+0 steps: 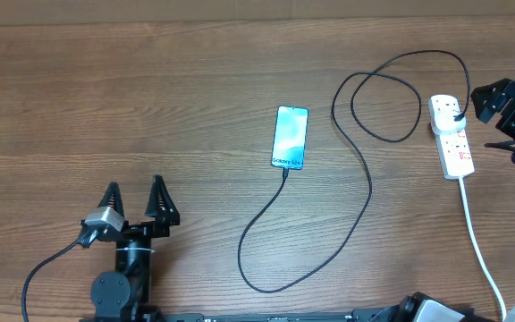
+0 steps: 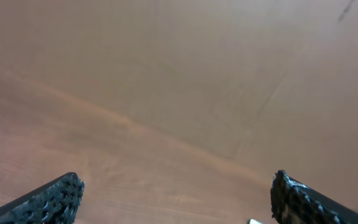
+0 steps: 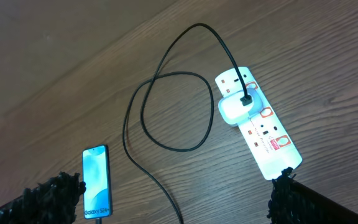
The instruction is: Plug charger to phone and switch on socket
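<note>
Okay, your left gripper (image 1: pixel 135 185) sat at the lower left of the overhead frame, fingers spread wide, nothing between them, well apart from everything else. Your right gripper (image 3: pixel 173 186) hung at the right edge near the white elongated power strip (image 1: pixel 451 136), and the right wrist view showed its fingers spread apart and empty too. The slim dark-framed smartphone with lit light-blue screen (image 1: pixel 291 137) lay flat at the centre of the brown wooden table (image 1: pixel 150 89). The long thin black charger cable (image 1: pixel 370 190) met the phone's lower edge, swung down toward the bottom of the frame, climbed back right and curled into a loop at upper right. It ended in a small black plug (image 3: pixel 246 99) seated in a white adapter block (image 3: pixel 230 111) on the strip. A thicker white cord (image 1: pixel 479 241) ran from the strip to lower right. Switch position: you couldn't tell.
</note>
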